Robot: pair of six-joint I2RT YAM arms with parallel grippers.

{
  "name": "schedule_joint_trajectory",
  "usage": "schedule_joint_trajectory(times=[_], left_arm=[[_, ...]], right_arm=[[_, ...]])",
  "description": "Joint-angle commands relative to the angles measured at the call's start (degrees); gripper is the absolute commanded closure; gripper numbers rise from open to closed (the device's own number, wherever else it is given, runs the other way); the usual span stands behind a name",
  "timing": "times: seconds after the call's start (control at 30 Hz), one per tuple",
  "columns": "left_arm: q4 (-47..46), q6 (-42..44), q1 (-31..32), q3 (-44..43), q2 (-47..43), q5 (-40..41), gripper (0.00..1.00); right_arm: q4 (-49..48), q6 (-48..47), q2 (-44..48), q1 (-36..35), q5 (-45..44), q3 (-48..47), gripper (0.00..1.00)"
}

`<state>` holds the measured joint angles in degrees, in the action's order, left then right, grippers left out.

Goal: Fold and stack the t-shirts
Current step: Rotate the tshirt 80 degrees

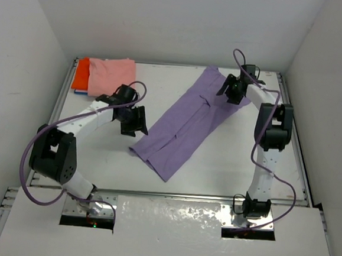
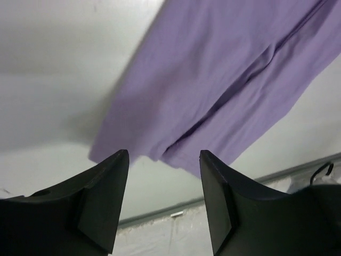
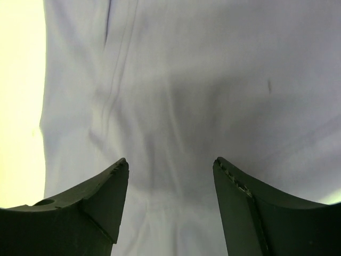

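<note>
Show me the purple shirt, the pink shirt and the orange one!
purple shirt [image 1: 186,123], top view, middle of the cloth.
pink shirt [image 1: 111,76], top view, its middle.
orange shirt [image 1: 80,76], top view, strip showing left of pink.

Open tabletop [image 1: 230,162] beside purple shirt [image 1: 183,126]; stack [image 1: 111,76] far-left.

There are a purple t-shirt [image 1: 184,122] (plain), a pink shirt [image 1: 111,76], an orange shirt [image 1: 80,73], a white table [image 1: 233,162].

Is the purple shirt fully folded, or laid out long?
Partly folded: the purple shirt lies as a long strip, sides turned in, not yet folded crosswise.
</note>
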<state>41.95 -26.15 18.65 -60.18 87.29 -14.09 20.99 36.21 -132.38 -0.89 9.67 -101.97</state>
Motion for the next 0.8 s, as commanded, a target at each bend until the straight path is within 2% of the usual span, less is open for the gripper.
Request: schedule_joint_trajectory(times=[0.0,0.2,0.3,0.4,0.53,0.6,0.63,0.77], left_arm=[[1.0,2.1,-0.8,-5.7,1.6,4.4,0.46],[0.6,6.6,-2.0,-12.1,11.3,7.8,0.46],[0.2,8.7,-2.2,-14.3,14.6,8.2,0.46],[-0.6,10.0,-2.4,-13.4,15.9,7.7,0.48],[-2.2,10.7,-2.0,-10.9,11.5,4.6,0.51],[-2.3,10.9,-1.4,-9.6,9.5,1.9,0.52],[-2.8,10.9,-0.5,-8.8,7.4,-2.1,0.53],[-8.6,8.0,4.4,-2.0,2.6,-8.0,0.57]], right_arm=[[-1.0,-2.5,11.3,0.4,1.7,6.2,0.35],[-5.8,-1.3,27.6,0.4,2.9,27.0,0.35],[-6.9,-1.1,31.5,0.2,3.9,33.8,0.35],[-8.5,-0.4,32.1,0.2,3.3,37.4,0.35],[-11.1,1.9,30.3,0.2,3.1,38.7,0.35],[-11.6,2.6,29.0,0.2,1.9,38.3,0.36],[-12.2,3.4,27.3,0.2,1.8,38.0,0.36],[-13.7,5.4,23.0,0.2,1.7,37.1,0.42]])
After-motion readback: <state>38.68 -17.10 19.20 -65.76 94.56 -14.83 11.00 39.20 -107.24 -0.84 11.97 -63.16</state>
